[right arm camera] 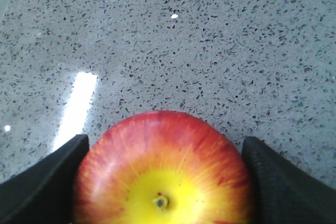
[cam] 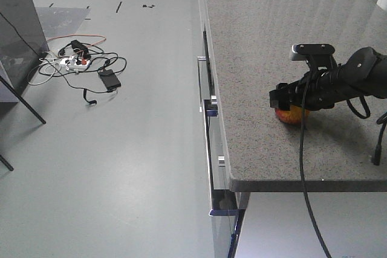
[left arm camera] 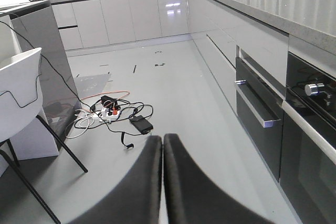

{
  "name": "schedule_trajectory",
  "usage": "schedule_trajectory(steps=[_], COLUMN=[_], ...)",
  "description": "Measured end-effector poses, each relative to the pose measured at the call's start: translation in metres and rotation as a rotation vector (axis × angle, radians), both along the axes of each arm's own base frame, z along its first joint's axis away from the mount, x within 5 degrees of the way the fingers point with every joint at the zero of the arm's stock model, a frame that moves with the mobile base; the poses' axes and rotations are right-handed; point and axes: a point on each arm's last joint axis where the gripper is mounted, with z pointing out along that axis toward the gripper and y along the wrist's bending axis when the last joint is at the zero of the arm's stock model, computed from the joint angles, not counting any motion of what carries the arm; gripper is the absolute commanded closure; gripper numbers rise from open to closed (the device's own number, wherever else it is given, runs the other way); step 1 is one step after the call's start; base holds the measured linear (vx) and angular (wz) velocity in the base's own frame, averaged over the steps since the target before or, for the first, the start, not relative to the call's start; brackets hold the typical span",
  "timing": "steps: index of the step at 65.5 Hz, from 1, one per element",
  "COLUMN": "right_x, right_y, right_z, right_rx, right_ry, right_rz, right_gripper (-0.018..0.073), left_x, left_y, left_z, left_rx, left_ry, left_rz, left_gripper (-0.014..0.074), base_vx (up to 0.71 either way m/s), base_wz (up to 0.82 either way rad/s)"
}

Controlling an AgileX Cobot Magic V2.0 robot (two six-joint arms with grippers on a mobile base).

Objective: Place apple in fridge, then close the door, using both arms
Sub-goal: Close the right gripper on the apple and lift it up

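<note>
The apple, red with a yellow patch round its stem end, rests on the speckled grey counter near its front edge. My right gripper has a black finger pressed against each side of the fruit, so it is shut on it. From the front view the right arm reaches in from the right, and the apple shows just beneath the right gripper. My left gripper is shut on nothing and hangs over the floor. A tall dark grey body at the far left looks like the fridge; its door is out of view.
A tangle of cables with a power strip lies on the pale floor. Drawer fronts with metal handles run below the counter's edge. An oven is at the right. A white chair on thin black legs stands at the left.
</note>
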Motion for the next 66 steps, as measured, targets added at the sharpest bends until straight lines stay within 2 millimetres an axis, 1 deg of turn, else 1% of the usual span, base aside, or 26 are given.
schedule_trajectory(steps=[3,10,15,20,26,31,32,33,39,40,48,56,63,66], right_x=[0.0,0.0,-0.001,-0.004,-0.012,-0.024,-0.025,-0.03,-0.05,-0.056,-0.091,-0.121,-0.14,-0.144], right_y=[0.0,0.0,0.0,0.001,0.001,0.002,0.002,0.002,0.004,0.004,0.006,0.008,0.009,0.009], right_z=[0.0,0.0,0.001,0.008,0.033,0.065,0.069,0.078,0.115,0.123,0.166,0.194,0.207,0.21], right_rx=[0.0,-0.002,0.0,0.003,0.003,0.011,0.012,0.014,0.029,0.03,0.041,0.045,0.046,0.046], right_ry=[0.001,0.002,0.004,0.003,-0.048,-0.109,-0.115,-0.135,-0.201,-0.22,-0.288,-0.327,-0.342,-0.341], right_rz=[0.002,0.004,0.006,0.015,0.025,0.033,0.035,0.037,0.056,0.059,0.095,0.129,0.151,0.157], right_gripper=[0.0291,0.0376,0.041,0.0426,0.0428,0.0426,0.0426,0.0426,0.0426,0.0426,0.0426,0.0426,0.0426,0.0426], left_x=[0.0,0.0,0.0,0.0,0.0,0.0,0.0,0.0,0.0,0.0,0.0,0.0,0.0,0.0], left_y=[0.0,0.0,0.0,0.0,0.0,0.0,0.0,0.0,0.0,0.0,0.0,0.0,0.0,0.0], left_z=[0.0,0.0,0.0,0.0,0.0,0.0,0.0,0.0,0.0,0.0,0.0,0.0,0.0,0.0], left_rx=[0.0,0.0,0.0,0.0,0.0,0.0,0.0,0.0,0.0,0.0,0.0,0.0,0.0,0.0], left_ry=[0.0,0.0,0.0,0.0,0.0,0.0,0.0,0.0,0.0,0.0,0.0,0.0,0.0,0.0], left_rz=[0.0,0.0,0.0,0.0,0.0,0.0,0.0,0.0,0.0,0.0,0.0,0.0,0.0,0.0], left_gripper=[0.0604,0.0604,0.0604,0.0604,0.0604,0.0604,0.0604,0.0604,0.0604,0.0604,0.0604,0.0604,0.0604,0.0604], base_vx=[0.0,0.0,0.0,0.0,0.0,0.0,0.0,0.0,0.0,0.0,0.0,0.0,0.0,0.0], base_wz=[0.0,0.0,0.0,0.0,0.0,0.0,0.0,0.0,0.0,0.0,0.0,0.0,0.0,0.0])
